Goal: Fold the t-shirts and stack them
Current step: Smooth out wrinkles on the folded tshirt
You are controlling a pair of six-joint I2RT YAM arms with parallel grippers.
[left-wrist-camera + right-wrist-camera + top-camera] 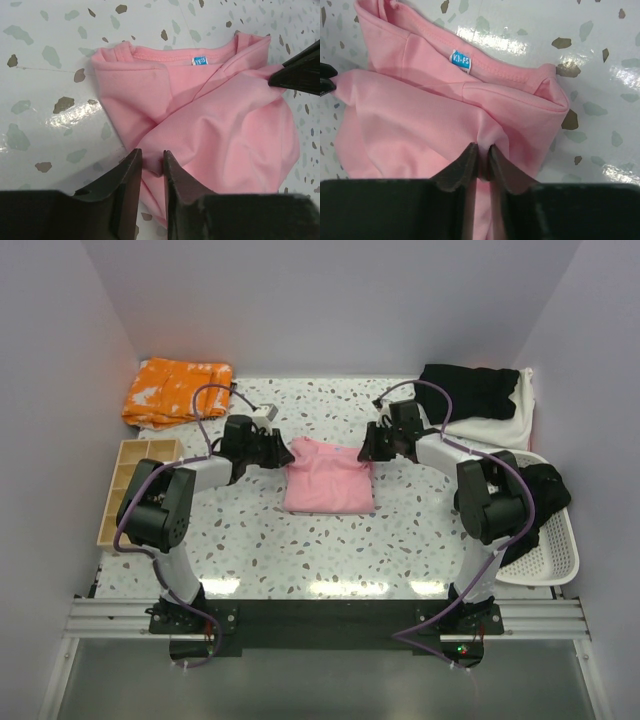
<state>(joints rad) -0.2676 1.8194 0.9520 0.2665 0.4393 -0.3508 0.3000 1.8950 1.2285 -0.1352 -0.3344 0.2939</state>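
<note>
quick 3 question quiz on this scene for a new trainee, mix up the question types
1. True or false: the left gripper and the right gripper both pinch the light pink fabric t-shirt.
2. Multiple choice: what lies under the black fabric shirt at the back right of the table?
A) an off-white fabric shirt
B) an orange cloth
C) a beige tray
3. Short answer: where does the other black garment, on the right side, lie?

Key:
1. True. Each gripper is closed on a fold of the pink fabric.
2. A
3. In the white plastic basket.
</note>
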